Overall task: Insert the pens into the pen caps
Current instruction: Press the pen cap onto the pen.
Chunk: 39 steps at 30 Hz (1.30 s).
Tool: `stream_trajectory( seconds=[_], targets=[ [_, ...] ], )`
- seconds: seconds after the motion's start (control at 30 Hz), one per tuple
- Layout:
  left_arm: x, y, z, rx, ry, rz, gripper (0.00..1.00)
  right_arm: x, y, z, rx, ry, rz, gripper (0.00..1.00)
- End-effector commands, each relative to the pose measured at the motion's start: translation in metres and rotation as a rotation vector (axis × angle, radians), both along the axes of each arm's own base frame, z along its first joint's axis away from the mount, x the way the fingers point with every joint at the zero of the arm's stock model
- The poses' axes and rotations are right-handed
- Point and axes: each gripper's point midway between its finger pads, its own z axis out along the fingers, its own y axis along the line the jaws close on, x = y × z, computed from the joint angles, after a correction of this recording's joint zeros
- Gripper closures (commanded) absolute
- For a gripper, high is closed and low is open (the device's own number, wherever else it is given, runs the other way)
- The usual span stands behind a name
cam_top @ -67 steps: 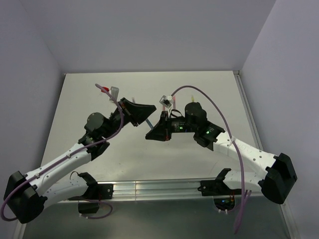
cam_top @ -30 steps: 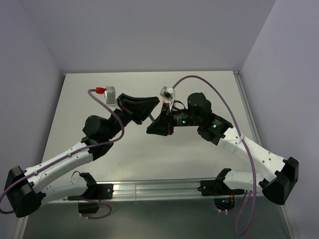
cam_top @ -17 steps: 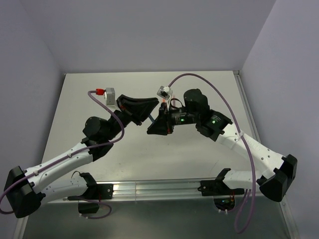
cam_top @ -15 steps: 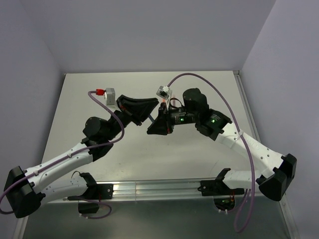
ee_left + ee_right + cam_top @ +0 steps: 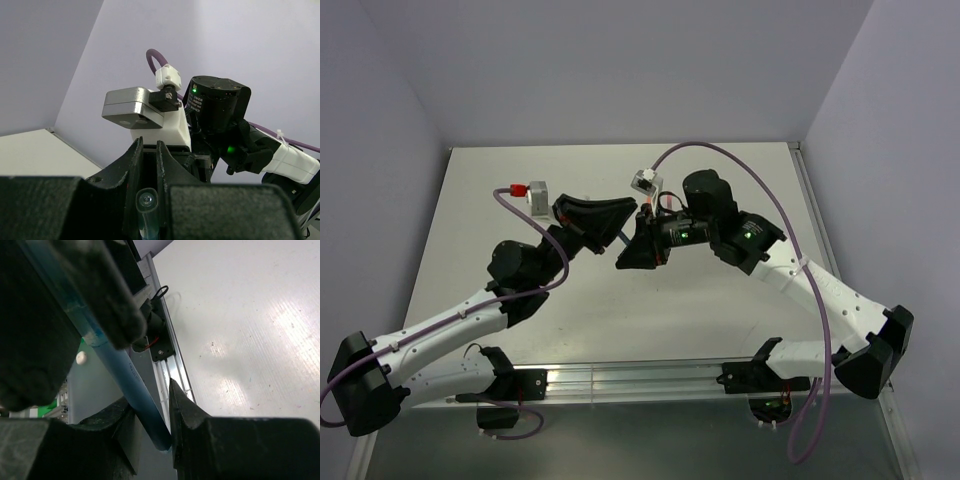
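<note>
The pale counter (image 5: 726,155) is lying under both arms. The left arm (image 5: 450,325) is reaching in from the near left corner and the right arm (image 5: 820,295) from the near right corner, and they are meeting in the air above the middle of the counter.

The left end effector (image 5: 148,146) is facing the right end effector (image 5: 150,412) almost nose to nose. A blue pen (image 5: 135,385) is bridging the short space between them, slanting and held clear of the counter.

The left end effector is gripping a pale blue pen cap (image 5: 147,202), whose round end is showing in the narrow slot between its fingers. In the right wrist view the pen is running out of that cap and down between the right fingers (image 5: 190,425). These are sitting close on either side of its free end, but whether they are pressing on it or just flanking it cannot be told.
</note>
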Motion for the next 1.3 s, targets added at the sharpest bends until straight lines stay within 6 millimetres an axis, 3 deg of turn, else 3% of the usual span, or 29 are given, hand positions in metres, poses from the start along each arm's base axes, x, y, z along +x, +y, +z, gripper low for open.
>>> stream_trajectory(
  seconds=[0.0,0.63,0.8,0.97,1.1,1.27],
  targets=[
    [-0.133,-0.056,-0.176,0.506,0.306,-0.647,1.00,0.086,-0.018,0.207,0.533,-0.464,-0.382,1.00],
    [-0.133,-0.058,-0.180,0.497,0.326,-0.637,1.00,0.090,-0.021,0.221,0.582,-0.439,-0.403,1.00],
    [-0.126,-0.055,-0.166,0.477,0.308,-0.583,1.00,0.086,-0.018,0.216,0.572,-0.421,-0.374,1.00],
    [-0.090,-0.047,-0.135,0.439,0.301,-0.379,1.00,0.082,-0.012,0.192,0.514,-0.375,-0.328,1.00],
    [-0.060,-0.036,-0.098,0.376,0.301,-0.217,1.00,0.078,-0.011,0.174,0.476,-0.344,-0.310,1.00],
    [-0.034,-0.031,-0.086,0.374,0.321,-0.100,1.00,0.070,-0.005,0.149,0.427,-0.298,-0.246,0.97]
  ],
)
